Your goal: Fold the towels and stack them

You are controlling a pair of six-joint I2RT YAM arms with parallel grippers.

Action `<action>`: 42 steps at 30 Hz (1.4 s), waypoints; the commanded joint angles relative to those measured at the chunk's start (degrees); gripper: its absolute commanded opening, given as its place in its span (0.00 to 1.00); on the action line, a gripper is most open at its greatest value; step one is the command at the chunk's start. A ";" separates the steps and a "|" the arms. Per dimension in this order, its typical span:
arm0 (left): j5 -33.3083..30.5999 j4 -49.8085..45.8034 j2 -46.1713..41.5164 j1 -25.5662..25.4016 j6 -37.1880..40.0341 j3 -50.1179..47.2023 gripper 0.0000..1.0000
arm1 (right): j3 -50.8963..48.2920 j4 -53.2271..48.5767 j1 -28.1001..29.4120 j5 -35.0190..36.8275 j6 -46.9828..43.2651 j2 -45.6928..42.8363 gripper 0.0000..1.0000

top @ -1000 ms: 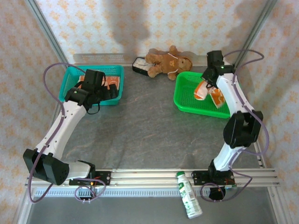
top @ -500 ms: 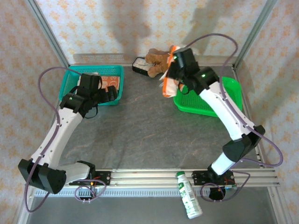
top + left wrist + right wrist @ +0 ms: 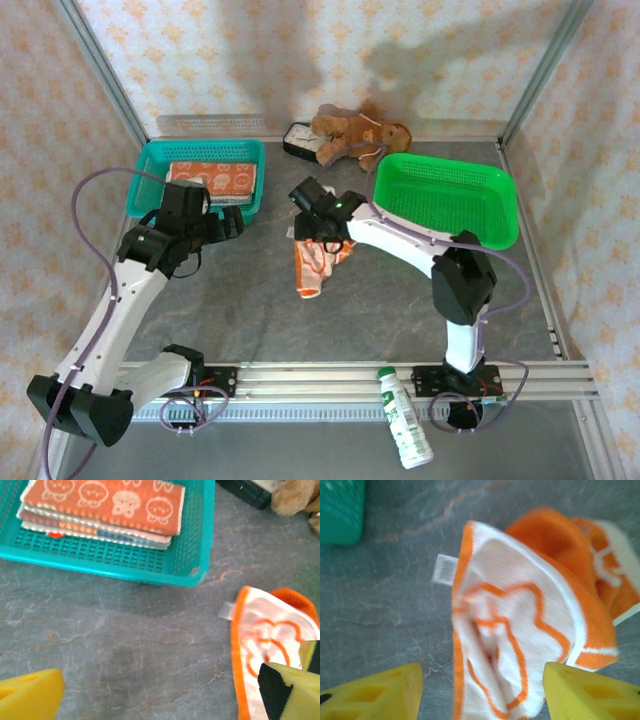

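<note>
Item: one crumpled towel [image 3: 314,262] on the bench [image 3: 400,295], not yet folded. Your right end effector [image 3: 482,692] hangs released over it, and your left end effector [image 3: 160,697] is released and empty. Next, you likely need to spread it flat

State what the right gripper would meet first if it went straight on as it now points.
The right gripper would most likely meet the crumpled orange-and-white towel on the table first.
</note>
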 commanded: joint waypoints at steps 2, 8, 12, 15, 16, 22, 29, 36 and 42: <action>3.02 -0.42 -1.45 -0.34 -2.01 -4.11 1.00 | 1.72 0.03 -0.02 1.00 0.38 -1.78 0.67; 7.08 4.13 0.00 -2.71 -5.32 -9.60 0.86 | -3.93 0.62 -0.15 1.25 0.37 -4.25 0.59; 8.81 7.12 3.33 -6.33 -9.10 -12.35 0.73 | -8.40 1.54 -0.11 1.54 1.57 -6.04 0.58; 8.84 10.83 5.96 -10.62 -13.97 -15.14 0.63 | -11.26 2.07 -0.12 2.76 2.16 -7.67 0.58; 8.56 12.41 6.93 -12.60 -15.52 -16.03 0.59 | -12.15 2.25 -0.11 3.20 2.31 -8.19 0.58; 10.23 23.31 14.02 -18.64 -24.11 -20.90 0.46 | -14.76 2.20 -0.11 5.15 2.61 -10.19 0.58; 11.61 28.58 21.50 -21.99 -28.74 -21.11 0.39 | -16.17 2.20 -0.20 5.83 2.84 -11.39 0.58; 10.61 28.17 25.04 -23.28 -31.13 -21.65 0.35 | -17.18 2.48 -0.20 5.91 2.72 -11.96 0.58; 8.69 27.60 27.81 -23.46 -30.82 -22.20 0.29 | -17.83 2.70 -0.20 5.69 2.53 -12.18 0.58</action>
